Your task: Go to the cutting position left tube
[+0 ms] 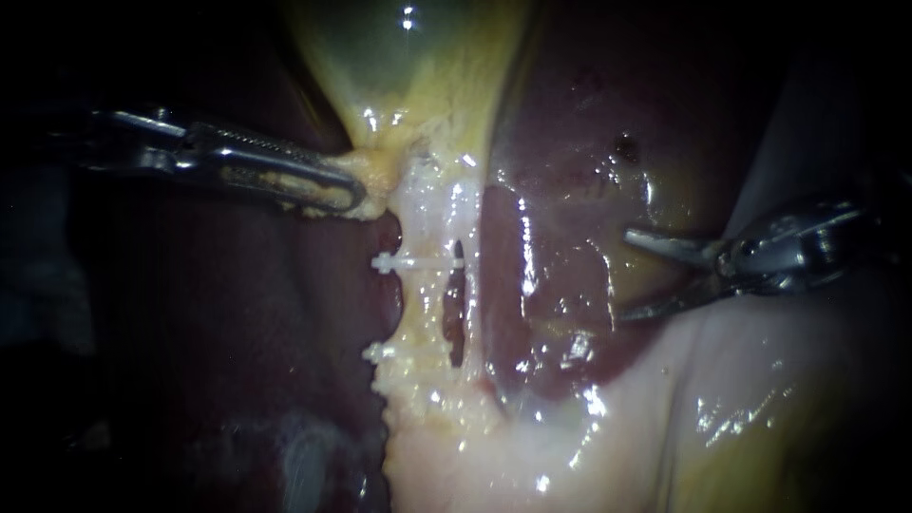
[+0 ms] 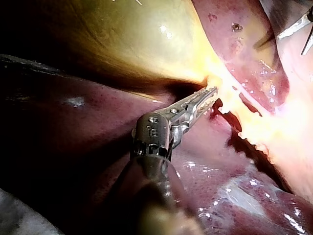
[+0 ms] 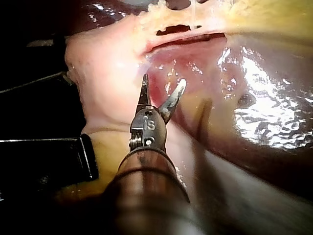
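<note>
Currently the left instrument (image 1: 350, 196) enters from the left, and its jaws are clamped on yellowish tissue at the narrow lower end of the gallbladder (image 1: 418, 66). The left wrist view confirms the jaw tips are seated in that yellow tissue. The left tube (image 1: 425, 304) runs down from this neck as a pale strand, and a dark slit separates it from a second strand beside it. Two white clips sit on the left tube, an upper clip (image 1: 418, 260) and a lower clip (image 1: 382, 353), with bare tube between them. The right instrument (image 1: 629, 275) enters from the right with its jaws spread wide, holding nothing. It lies over the liver (image 1: 560, 142), well apart from the left tube and both clips. The right wrist view shows the same open jaws above wet reddish tissue.
</note>
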`<state>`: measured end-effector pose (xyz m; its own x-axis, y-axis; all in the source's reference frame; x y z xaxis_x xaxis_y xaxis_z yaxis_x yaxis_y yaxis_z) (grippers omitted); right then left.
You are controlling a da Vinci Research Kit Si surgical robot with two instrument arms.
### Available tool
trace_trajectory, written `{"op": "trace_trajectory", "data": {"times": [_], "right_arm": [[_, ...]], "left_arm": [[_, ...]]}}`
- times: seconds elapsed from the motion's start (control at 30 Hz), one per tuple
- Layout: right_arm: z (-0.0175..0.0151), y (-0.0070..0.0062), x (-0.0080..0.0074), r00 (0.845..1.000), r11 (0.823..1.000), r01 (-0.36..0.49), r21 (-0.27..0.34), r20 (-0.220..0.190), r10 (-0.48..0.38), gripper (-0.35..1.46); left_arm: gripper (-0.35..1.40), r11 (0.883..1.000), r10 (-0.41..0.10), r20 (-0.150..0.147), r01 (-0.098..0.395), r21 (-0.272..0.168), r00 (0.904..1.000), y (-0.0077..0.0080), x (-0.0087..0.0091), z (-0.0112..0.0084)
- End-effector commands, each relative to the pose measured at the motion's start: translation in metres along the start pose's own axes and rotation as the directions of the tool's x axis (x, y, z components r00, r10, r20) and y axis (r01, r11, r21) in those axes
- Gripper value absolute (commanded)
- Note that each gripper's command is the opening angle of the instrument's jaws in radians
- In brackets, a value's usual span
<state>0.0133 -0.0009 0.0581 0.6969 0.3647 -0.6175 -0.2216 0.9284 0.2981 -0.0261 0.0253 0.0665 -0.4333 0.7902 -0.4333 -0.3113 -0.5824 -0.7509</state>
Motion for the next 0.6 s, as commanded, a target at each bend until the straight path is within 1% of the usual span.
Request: {"op": "trace_trajectory", "data": {"times": [0.03, 0.17, 0.2, 0.3, 0.4, 0.47, 0.53, 0.6], "right_arm": [[0.0, 0.0, 0.0, 1.0, 1.0, 0.0, 0.001, 0.0, 0.0, 1.45], [0.0, 0.0, 0.0, 1.0, 1.0, 0.0, 0.0, 0.0, 0.0, 1.45], [0.0, 0.0, 0.0, 1.0, 1.0, 0.0, 0.003, -0.001, 0.0, 1.45], [0.0, 0.0, 0.0, 1.0, 1.0, 0.0, 0.006, -0.002, 0.0, 1.45], [0.0, 0.0, 0.0, 1.0, 1.0, 0.0, 0.006, -0.002, 0.0, 1.45], [0.0, 0.0, 0.0, 1.0, 1.0, 0.0, 0.006, -0.002, 0.0, 1.45], [0.0, 0.0, 0.0, 1.0, 1.0, 0.0, 0.009, -0.003, 0.0, 1.45], [0.0001, 0.0, 0.0, 1.0, 1.0, 0.0, 0.009, -0.002, 0.0, 1.45]], "left_arm": [[-0.35, 1.0, 0.0, 0.0, 0.0, 0.0, 1.0, 0.0, 0.0, 0.0], [-0.35, 1.0, 0.0, 0.002, 0.0, -0.008, 1.0, 0.0001, 0.0001, -0.0011], [-0.35, 1.0, -0.001, 0.004, 0.001, -0.012, 1.0, 0.0001, 0.0002, -0.0018], [-0.35, 1.0, -0.003, -0.001, 0.003, -0.004, 1.0, 0.0002, 0.0006, -0.0038], [-0.35, 1.0, -0.01, -0.01, 0.01, 0.011, 0.9999, 0.0007, 0.0014, -0.0068], [-0.35, 1.0, -0.015, -0.015, 0.015, 0.021, 0.9998, 0.001, 0.0018, -0.0083], [-0.35, 0.999, -0.027, -0.025, 0.027, 0.027, 0.9993, 0.0013, 0.0024, -0.0097], [-0.35, 0.999, -0.02, -0.03, 0.021, 0.03, 0.9993, 0.0014, 0.0029, -0.0104]]}}
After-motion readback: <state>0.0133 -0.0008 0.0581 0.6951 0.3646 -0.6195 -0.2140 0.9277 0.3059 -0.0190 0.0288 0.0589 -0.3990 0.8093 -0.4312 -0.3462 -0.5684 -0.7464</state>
